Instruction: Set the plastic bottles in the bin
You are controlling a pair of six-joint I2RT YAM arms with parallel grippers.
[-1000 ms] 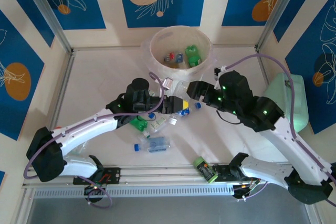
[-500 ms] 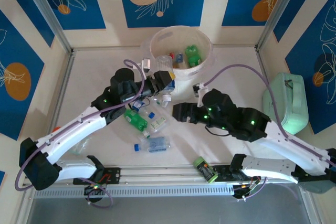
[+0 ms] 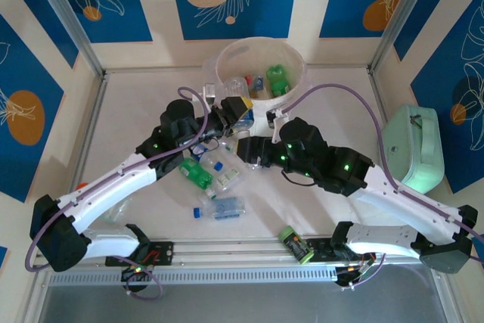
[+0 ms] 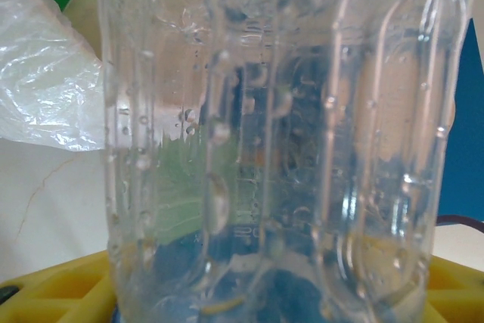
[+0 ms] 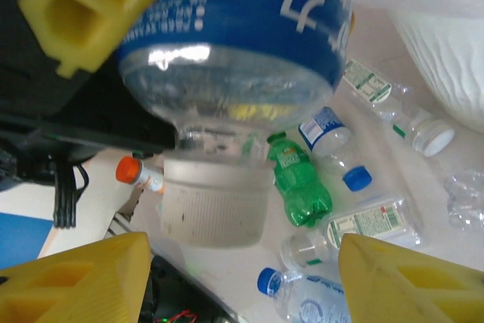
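Left gripper (image 3: 236, 108) clamping clear blue-label bottle (image 5: 242, 28) right beside near wall of bin (image 3: 301, 73). Right gripper (image 5: 246, 251) hanging spread, fingers sitting either side of white cap (image 5: 215, 206), not touching it. Plus loose bottles (image 3: 219, 175) lying on table (image 3: 136, 111).

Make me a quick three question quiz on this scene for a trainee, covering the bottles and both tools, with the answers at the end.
1. True or false: the left tool is shut on a clear bottle.
2. Multiple choice: that bottle's cap is A orange, B white, C green.
3. Fill in the blank: the right tool has its jaws ____, with nothing gripped.
Key: 1 true; 2 B; 3 open.
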